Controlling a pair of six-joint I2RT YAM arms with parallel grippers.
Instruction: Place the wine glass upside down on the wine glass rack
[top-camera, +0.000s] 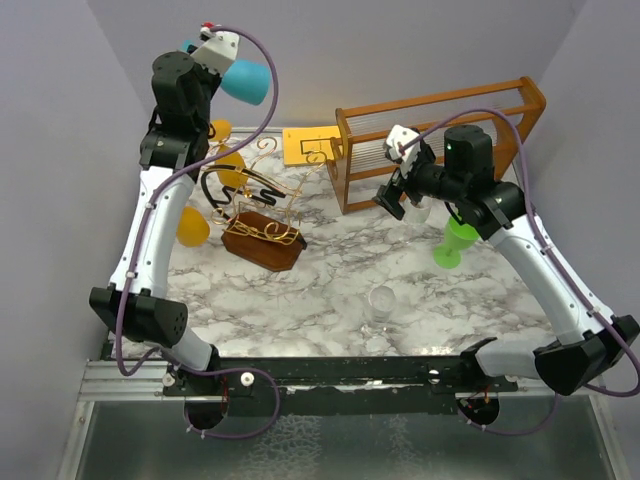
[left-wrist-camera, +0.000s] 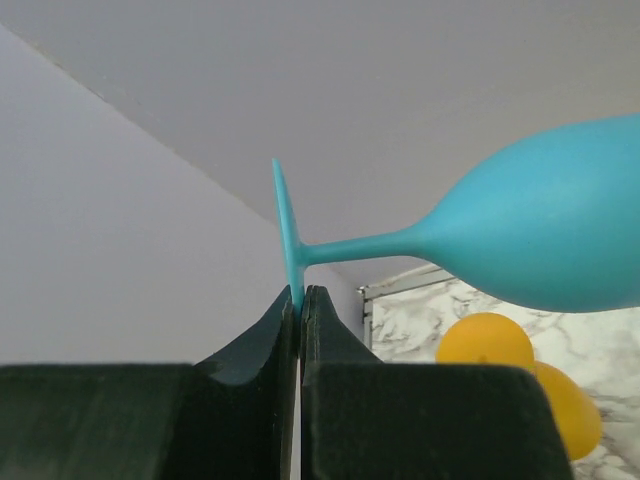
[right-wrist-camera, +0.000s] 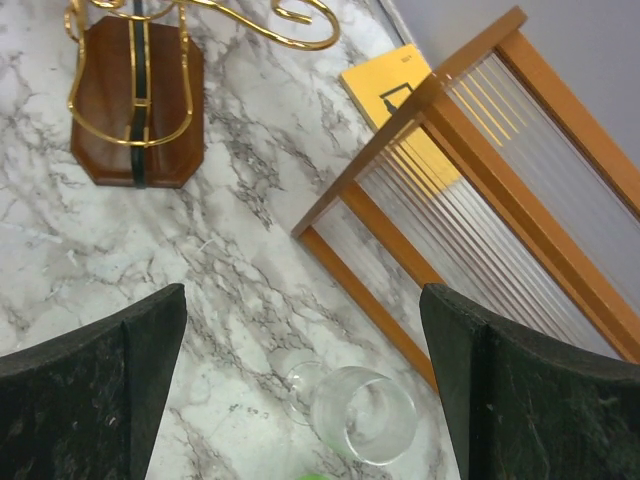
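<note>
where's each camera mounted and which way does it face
top external: above and behind the arms, looking down on the marble table; both arms show, the left holding up the teal wine glass.
left wrist: on the left arm, looking sideways along the left gripper, shut on that glass's foot.
right wrist: on the right arm, looking down past the open right gripper at the wine glass rack, wooden frame and a clear glass.
shared: top and right wrist both show rack and frame.
</note>
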